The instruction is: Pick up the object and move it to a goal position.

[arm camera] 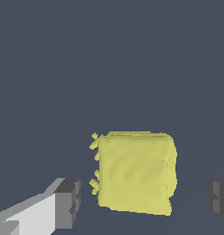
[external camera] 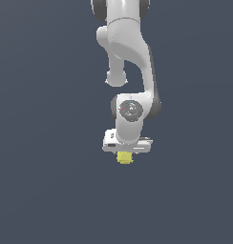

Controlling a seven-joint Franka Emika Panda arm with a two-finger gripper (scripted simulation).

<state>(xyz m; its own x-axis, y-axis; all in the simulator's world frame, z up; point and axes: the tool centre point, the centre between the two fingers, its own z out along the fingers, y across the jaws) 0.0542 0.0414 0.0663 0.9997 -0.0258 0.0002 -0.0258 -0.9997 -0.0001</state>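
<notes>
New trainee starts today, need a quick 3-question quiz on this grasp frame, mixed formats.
1. True or false: in the wrist view, both fingers already press on the yellow object.
2. Multiple choice: in the exterior view, the object shows A) just below the hand, B) far off at the exterior view's left, C) above the arm's elbow.
3. Fill in: the hand's state is ____.

Key: 1 false, a gap shows on each side. 2 A. 3 open.
</notes>
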